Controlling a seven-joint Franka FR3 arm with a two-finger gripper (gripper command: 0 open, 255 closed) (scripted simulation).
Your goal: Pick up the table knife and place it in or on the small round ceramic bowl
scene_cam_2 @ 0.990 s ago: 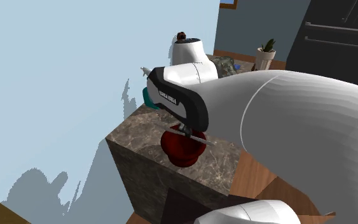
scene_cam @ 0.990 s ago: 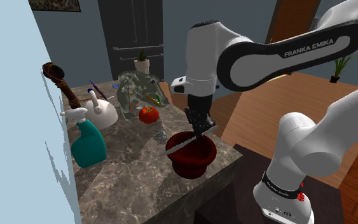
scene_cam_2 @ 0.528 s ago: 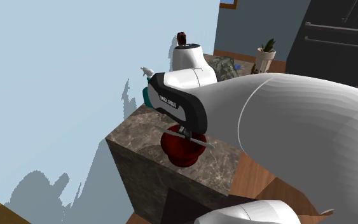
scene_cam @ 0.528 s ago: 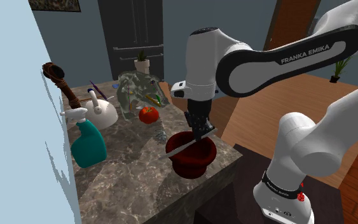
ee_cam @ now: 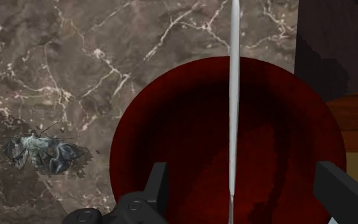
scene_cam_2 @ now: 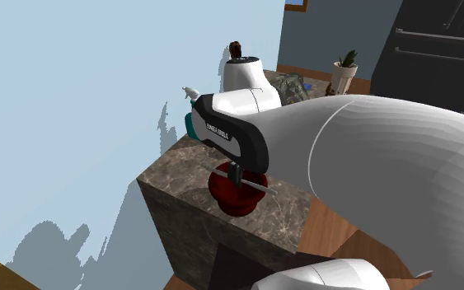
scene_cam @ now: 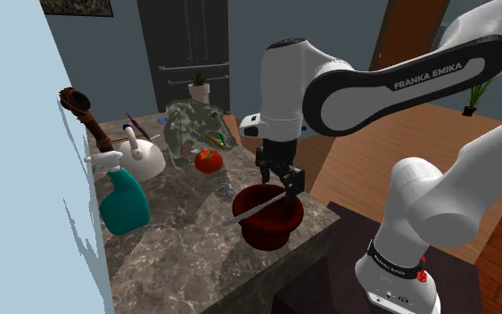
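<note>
Standing at the shoulder view's left, the teal spray bottle (scene_cam: 124, 203) was well apart from the dark red bowl (scene_cam: 268, 234) at centre. The table knife (scene_cam: 259, 205) lay across its rim: thin, stiff, probably light and slippery, best pinched across the handle. Just above, the gripper (scene_cam: 281, 183) hung spread, touching nothing.

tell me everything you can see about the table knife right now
The table knife is slim, plain grey and metal-looking, a narrow straight strip in the wrist view. It lies roughly level across the dark red bowl, apparently resting on its rim, with one end reaching past the rim over the marbled countertop. The gripper hangs just above it, open, one finger on either side, neither touching it. No handle detail can be made out.
</note>
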